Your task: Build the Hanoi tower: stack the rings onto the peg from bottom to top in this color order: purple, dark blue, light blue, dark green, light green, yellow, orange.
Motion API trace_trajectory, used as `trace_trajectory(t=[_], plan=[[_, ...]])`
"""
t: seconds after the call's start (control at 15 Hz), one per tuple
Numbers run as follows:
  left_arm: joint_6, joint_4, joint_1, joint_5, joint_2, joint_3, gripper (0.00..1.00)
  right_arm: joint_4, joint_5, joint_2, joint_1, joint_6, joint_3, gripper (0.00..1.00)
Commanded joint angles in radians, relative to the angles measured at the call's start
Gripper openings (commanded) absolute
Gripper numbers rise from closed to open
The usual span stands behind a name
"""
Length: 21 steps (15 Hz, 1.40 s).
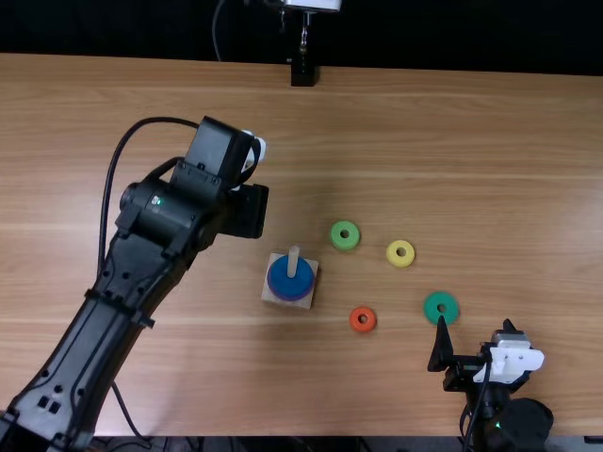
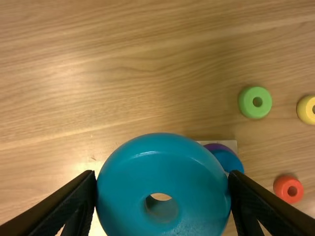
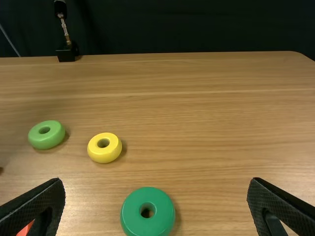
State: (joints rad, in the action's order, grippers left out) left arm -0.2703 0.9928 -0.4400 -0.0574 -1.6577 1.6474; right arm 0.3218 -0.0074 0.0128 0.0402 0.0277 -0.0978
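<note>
table [image 1: 471, 151], four loose rings [image 1: 335, 235], left claw [image 1: 247, 211] around one blue ring [image 2: 162, 169], right claw [image 1: 475, 323] wide

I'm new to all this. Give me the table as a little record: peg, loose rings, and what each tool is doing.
Peg: upright wooden peg on a square base
On peg: purple ring below, dark blue ring above
Loose on table: dark green ring, light green ring, yellow ring, orange ring
Left tool: gripping the light blue ring
Right tool: open, empty
Likely next: light blue onto the peg
</note>
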Motion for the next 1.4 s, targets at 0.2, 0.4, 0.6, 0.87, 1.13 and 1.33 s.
trace_trajectory(t=[0.2,0.4,0.6,0.87,1.13,1.33], plan=[[-0.017,-0.141,-0.020,0.004,0.113,-0.133,0.00,0.070,0.002,-0.013,0.009,0.002,0.083,1.00],[-0.021,-0.106,-0.060,0.033,0.105,-0.097,0.00,0.070,0.002,-0.013,0.009,0.002,0.083,1.00],[-0.024,-0.010,-0.112,0.035,0.098,-0.049,0.00,0.070,0.002,-0.013,0.009,0.002,0.083,1.00],[-0.063,0.005,-0.157,0.035,0.088,-0.012,0.00,0.070,0.002,-0.013,0.009,0.002,0.083,1.00],[-0.074,0.005,-0.203,0.035,0.038,0.012,0.00,0.070,0.002,-0.013,0.009,0.002,0.083,1.00],[-0.076,0.005,-0.215,0.035,0.015,0.023,0.00,0.070,0.002,-0.013,0.009,0.002,0.083,1.00]])
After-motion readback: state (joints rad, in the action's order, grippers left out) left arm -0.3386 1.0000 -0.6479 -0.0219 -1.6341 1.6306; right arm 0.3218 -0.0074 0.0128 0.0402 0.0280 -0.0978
